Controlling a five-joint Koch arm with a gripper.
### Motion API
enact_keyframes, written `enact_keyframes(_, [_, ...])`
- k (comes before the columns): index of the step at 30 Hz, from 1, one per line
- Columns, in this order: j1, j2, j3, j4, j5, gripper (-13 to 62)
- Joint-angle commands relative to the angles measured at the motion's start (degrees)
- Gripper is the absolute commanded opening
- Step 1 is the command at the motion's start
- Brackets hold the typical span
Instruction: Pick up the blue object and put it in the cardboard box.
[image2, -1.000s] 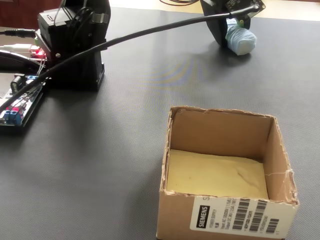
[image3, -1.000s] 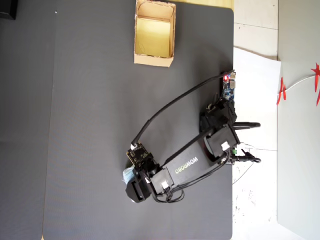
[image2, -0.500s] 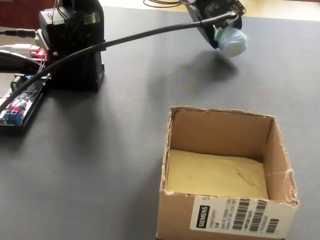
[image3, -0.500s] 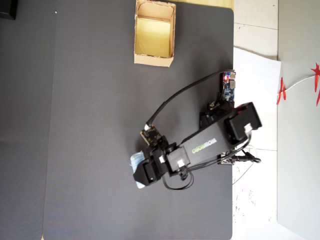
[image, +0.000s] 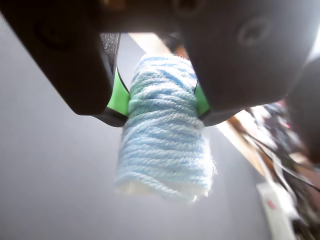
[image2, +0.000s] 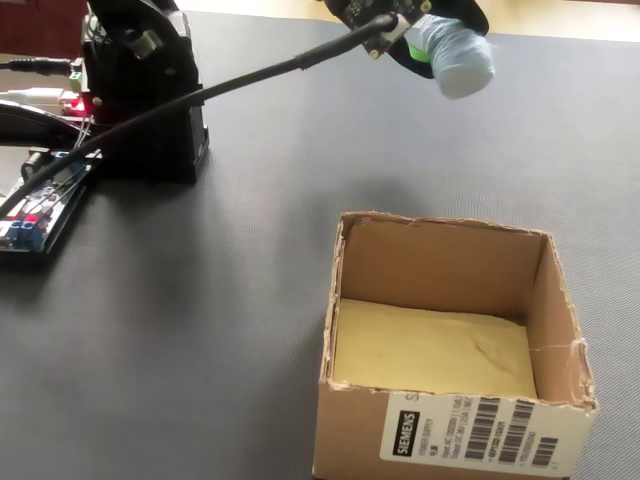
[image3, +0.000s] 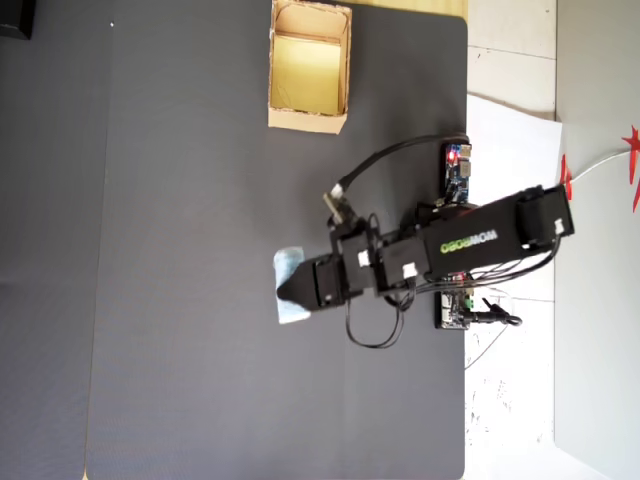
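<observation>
Holding: my gripper (image: 161, 102) is clamped on the blue yarn roll (image: 164, 130), lifted off the mat.
Surface: dark grey mat (image3: 180, 200).
Box: cardboard box (image3: 309, 120), well apart.
Room: pale floor (image3: 510, 60).

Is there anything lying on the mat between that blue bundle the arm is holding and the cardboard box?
No. In the overhead view, only bare dark mat lies between the blue object, clamped in the end effector, and the cardboard box.

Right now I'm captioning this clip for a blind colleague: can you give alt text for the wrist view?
Close-up of the tool shut on the blue object, a pale blue yarn-wound roll squeezed between green pads, its lower end hanging free. Behind it lies blurred dark grey table surface; the cardboard box is not visible here.
</observation>
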Motion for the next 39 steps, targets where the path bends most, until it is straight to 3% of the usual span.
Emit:
enact_keyframes(1, [2.6,4.0,-1.9,-4.7,0.4,12.2])
enact_keyframes(7, [13.4,11.7,0.4,-5.4,0.3,12.3])
enact_keyframes(21, [35.4,15.8,-0.6,-10.9,-2.2,12.3])
enact_keyframes(30, [49.3,12.7,-7.4,-6.0,-7.8,12.3])
enact_keyframes(39, [55.4,-2.7,-18.8,-1.8,-9.9,12.3])
